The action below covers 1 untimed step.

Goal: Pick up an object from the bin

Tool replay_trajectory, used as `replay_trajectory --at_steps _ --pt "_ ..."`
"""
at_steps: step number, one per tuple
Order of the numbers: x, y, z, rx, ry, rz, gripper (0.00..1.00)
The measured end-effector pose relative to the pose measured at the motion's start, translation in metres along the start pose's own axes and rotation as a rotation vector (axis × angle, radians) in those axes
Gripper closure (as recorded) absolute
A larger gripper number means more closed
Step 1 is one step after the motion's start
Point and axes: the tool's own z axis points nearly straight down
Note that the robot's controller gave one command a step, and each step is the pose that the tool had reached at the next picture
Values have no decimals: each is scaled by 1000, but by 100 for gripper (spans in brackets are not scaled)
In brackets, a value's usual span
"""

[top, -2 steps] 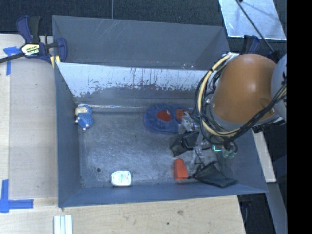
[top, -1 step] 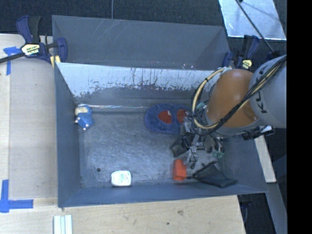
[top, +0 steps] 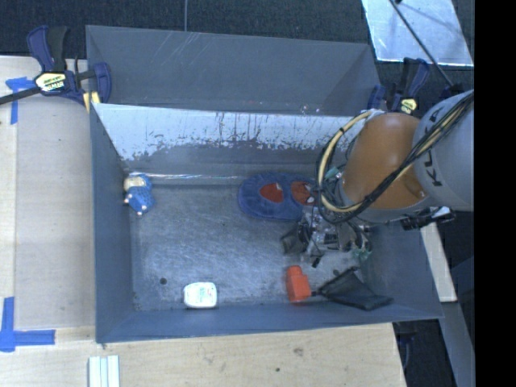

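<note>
Lighting is moderate and falls from overhead. The far inner wall of the grey metal bin [top: 242,126] carries a bright, pale band, while the bin floor is dimmer and evenly lit. The rounded orange wrist cover [top: 387,168] shows a soft highlight, and the floor beneath it at right is darker. The white oval object [top: 200,295] by the near wall reads brightest.
</note>
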Motion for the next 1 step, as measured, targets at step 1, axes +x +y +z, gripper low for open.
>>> replay_trajectory --at_steps 1 --pt "13 18 -146 -2 -2 64 100"
